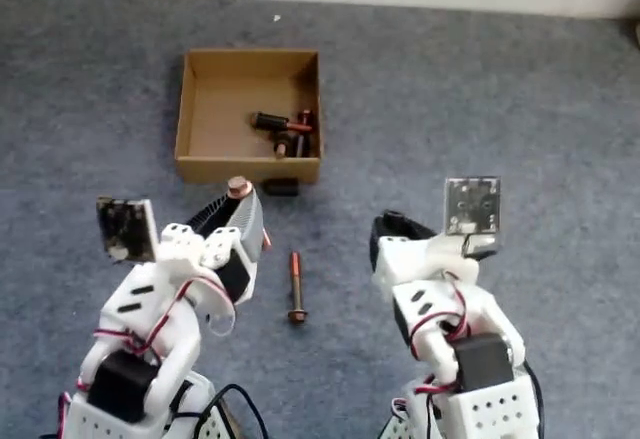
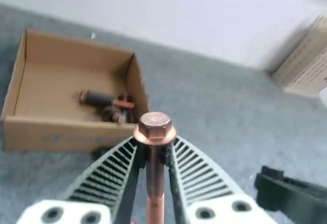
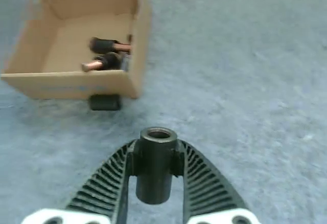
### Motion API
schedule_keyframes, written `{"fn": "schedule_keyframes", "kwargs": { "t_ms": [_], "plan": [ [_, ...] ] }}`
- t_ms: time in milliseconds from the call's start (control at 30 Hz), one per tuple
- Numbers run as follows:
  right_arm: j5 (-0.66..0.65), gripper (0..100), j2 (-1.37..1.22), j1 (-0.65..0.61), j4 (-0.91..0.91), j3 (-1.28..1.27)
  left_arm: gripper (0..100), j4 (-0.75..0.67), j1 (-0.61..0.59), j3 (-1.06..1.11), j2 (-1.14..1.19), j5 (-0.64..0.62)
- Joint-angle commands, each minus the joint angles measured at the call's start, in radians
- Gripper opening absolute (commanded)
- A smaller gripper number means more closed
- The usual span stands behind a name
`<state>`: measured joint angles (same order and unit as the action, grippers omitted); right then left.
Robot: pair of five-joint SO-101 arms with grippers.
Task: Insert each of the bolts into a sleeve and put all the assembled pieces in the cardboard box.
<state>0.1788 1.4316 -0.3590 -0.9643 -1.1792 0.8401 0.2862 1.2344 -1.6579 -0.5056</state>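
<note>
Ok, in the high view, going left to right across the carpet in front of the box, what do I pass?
left gripper holding a bolt → loose bolt → right gripper holding a sleeve

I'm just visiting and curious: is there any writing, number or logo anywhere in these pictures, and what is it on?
No text here can be read.
Cardboard box: faint bluish print on its outer front wall, too blurred to read.
Gripped bolt and gripped sleeve: no marks that I can see.
</note>
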Motion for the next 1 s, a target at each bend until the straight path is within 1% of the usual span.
{"fn": "schedule_keyframes", "kwargs": {
  "t_ms": [0, 133, 267, 400, 500, 567, 633, 800, 967],
  "plan": [
    [-0.008, 0.5, 0.053, -0.082, 0.045, -0.019, 0, -0.061, -0.008, -0.008, -0.088, 0.009],
    [-0.075, 0.5, 0.111, -0.148, 0.091, -0.088, 0, -0.109, -0.008, 0.002, -0.122, 0.009],
    [-0.094, 0.5, 0.202, -0.202, 0.143, -0.163, 0, -0.175, -0.008, 0.035, -0.122, 0.008],
    [-0.203, 0.5, 0.317, -0.278, 0.177, -0.242, 0, -0.229, -0.008, 0.058, -0.122, 0.003],
    [-0.25, 0.5, 0.404, -0.321, 0.214, -0.311, 0, -0.249, -0.007, 0.05, -0.122, 0.003],
    [-0.275, 0.5, 0.409, -0.344, 0.232, -0.338, 0, -0.264, -0.007, 0.05, -0.122, 0.003],
    [-0.296, 0.5, 0.398, -0.367, 0.246, -0.352, 0, -0.265, -0.005, 0.053, -0.122, 0.003],
    [-0.353, 0.5, 0.395, -0.417, 0.3, -0.361, 0, -0.241, 0.071, 0.058, -0.122, 0.008],
    [-0.393, 0.5, 0.395, -0.44, 0.303, -0.36, 0, -0.21, 0.107, 0.064, -0.122, 0.005]
  ]
}}
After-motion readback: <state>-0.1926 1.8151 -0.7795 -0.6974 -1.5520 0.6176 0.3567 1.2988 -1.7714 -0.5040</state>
